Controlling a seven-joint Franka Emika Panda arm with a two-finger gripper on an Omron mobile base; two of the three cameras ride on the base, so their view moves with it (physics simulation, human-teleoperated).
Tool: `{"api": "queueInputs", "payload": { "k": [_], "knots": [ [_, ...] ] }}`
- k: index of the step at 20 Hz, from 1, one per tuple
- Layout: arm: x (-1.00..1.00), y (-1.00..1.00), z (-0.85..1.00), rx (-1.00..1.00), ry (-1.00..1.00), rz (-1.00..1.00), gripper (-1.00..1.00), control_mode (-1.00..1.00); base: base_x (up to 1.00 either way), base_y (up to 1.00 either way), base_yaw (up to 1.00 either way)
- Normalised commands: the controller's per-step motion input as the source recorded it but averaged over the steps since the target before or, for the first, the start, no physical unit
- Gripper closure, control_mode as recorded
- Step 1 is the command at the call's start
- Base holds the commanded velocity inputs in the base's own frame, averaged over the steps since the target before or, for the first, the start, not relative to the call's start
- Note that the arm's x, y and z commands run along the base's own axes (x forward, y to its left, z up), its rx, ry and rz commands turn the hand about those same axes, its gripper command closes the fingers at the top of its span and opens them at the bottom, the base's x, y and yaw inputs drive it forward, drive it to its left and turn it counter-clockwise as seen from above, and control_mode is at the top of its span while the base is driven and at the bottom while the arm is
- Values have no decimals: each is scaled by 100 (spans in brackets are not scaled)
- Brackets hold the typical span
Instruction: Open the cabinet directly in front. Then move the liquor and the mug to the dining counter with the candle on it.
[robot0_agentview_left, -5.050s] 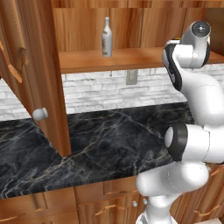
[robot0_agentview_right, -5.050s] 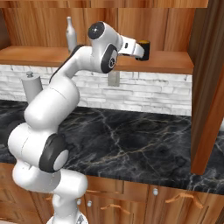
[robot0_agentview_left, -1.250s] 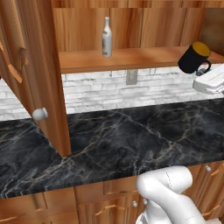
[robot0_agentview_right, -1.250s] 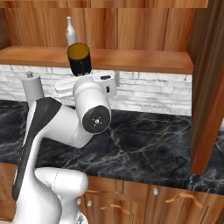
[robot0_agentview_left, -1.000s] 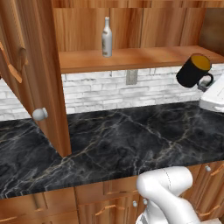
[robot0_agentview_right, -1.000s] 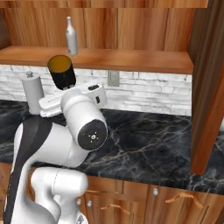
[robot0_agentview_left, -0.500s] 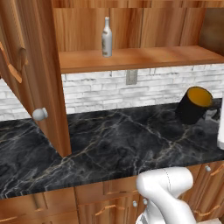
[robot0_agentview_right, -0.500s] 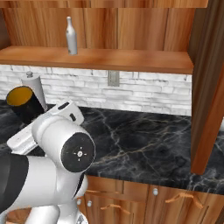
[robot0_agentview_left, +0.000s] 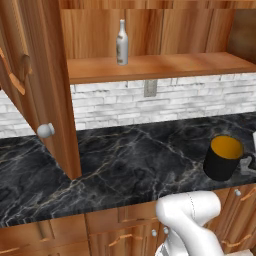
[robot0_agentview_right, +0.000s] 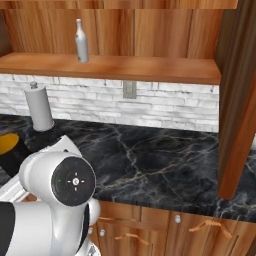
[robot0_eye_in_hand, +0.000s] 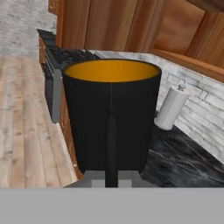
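Observation:
The cabinet (robot0_agentview_left: 165, 66) stands open, its left door (robot0_agentview_left: 35, 75) swung out toward me. The liquor (robot0_agentview_left: 121, 42), a slim whitish bottle, stands upright on the wooden shelf (robot0_agentview_right: 150, 67) and also shows as the liquor (robot0_agentview_right: 81, 41) from the other side. The black mug (robot0_agentview_left: 223, 157) with a yellow-orange inside hangs low over the marble counter's front edge at the far right. My gripper (robot0_eye_in_hand: 111, 177) is shut on the mug's handle (robot0_eye_in_hand: 111, 140), with the mug (robot0_eye_in_hand: 111, 109) upright just ahead of it. The dining counter and the candle are out of view.
A grey paper-towel holder (robot0_agentview_right: 39, 106) stands on the black marble counter (robot0_agentview_left: 130, 160) against the white brick wall. The right cabinet door (robot0_agentview_right: 242, 100) hangs open over the counter. A stove (robot0_eye_in_hand: 57, 65) and wooden floor (robot0_eye_in_hand: 22, 131) lie beyond the mug.
The arm has swung the mug down from shelf height to just above the counter's front edge and further out to the side. The bottle has not moved.

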Motion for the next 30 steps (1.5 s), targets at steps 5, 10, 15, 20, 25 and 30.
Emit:
{"api": "queueInputs", "payload": {
  "k": [5,10,15,20,25,30],
  "knots": [
    [0,1,-2,0,0,0,100,-100,0,0,0],
    [0,0,0,0,0,0,100,100,0,0,0],
    [0,0,0,0,0,0,100,100,-64,-8,0],
    [0,0,0,0,0,0,100,100,-88,-17,0],
    [0,0,0,0,0,0,100,100,-19,-6,-7],
    [0,0,0,0,0,0,100,100,-12,0,13]
  ]
}}
